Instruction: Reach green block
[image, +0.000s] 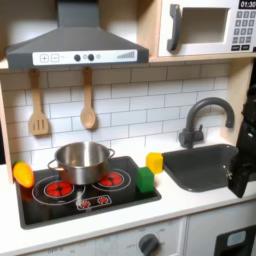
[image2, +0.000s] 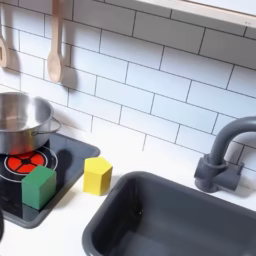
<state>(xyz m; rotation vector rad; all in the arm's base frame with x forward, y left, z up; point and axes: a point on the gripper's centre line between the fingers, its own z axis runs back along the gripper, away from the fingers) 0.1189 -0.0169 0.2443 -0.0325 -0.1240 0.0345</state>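
On the stove's (image: 60, 205) near right corner in both exterior views sits the green block (image: 146, 181), just left of the yellow block (image: 154, 161). The gripper (image: 241, 168) hangs at the first exterior view's right edge over the sink (image: 205, 170), well apart from the block; whether its jaws are open I cannot tell.

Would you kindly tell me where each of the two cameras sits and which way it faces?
First exterior view: in front of the toy kitchen, facing its tiled wall; the dark gripper hangs over the sink at the first exterior view's right edge.
Second exterior view: close above the counter, looking down across the hob corner and dark sink basin.
Shared: small green block, yellow block, steel pot, grey faucet.
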